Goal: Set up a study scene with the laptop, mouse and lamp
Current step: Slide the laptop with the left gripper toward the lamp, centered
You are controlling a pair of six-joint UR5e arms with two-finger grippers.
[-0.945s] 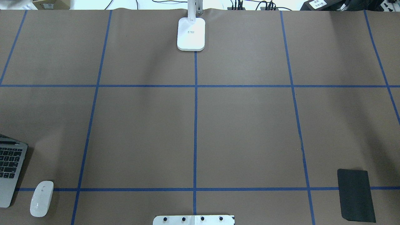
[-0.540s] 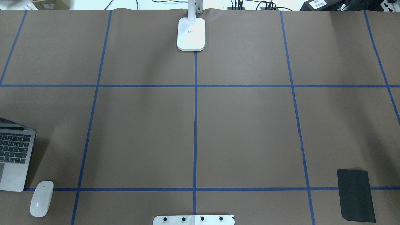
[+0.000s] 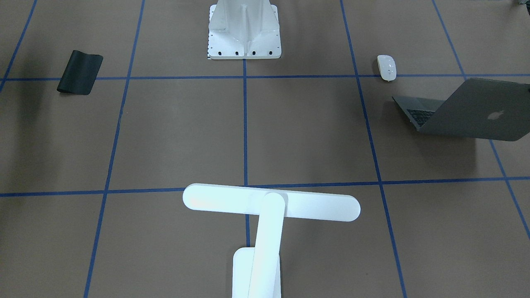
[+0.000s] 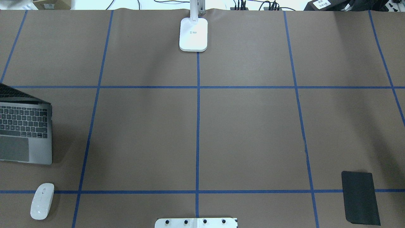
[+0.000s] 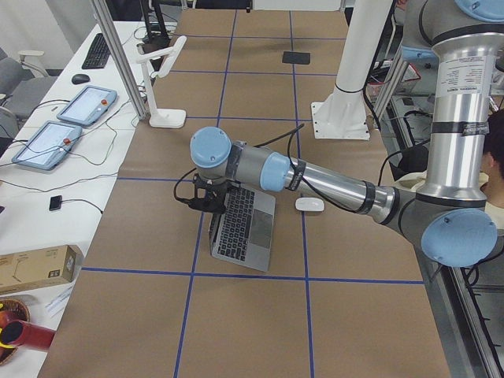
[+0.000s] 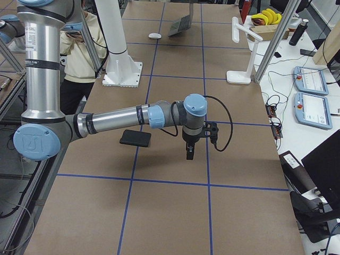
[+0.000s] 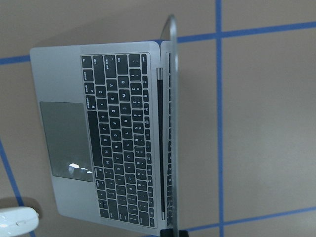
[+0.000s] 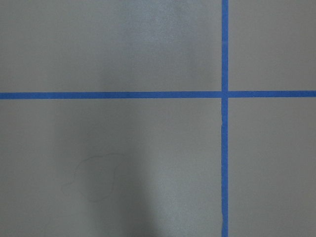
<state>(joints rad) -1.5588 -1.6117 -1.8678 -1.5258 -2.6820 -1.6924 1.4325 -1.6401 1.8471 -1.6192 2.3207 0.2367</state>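
The laptop [image 4: 25,126] has slid inward across the brown taped table [image 4: 246,133]; left pincer [image 5: 206,205]: holding the laptop, right pincer [image 6: 189,153]: open and empty.

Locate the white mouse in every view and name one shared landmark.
Front-facing: mouse upper right.
Overhead: mouse bottom left.
Exterior left: mouse centre, right of laptop.
Exterior right: mouse top, left of centre.
Left wrist: mouse bottom-left corner, cropped.
Right wrist: not in it.
Landmark: the open laptop beside it.
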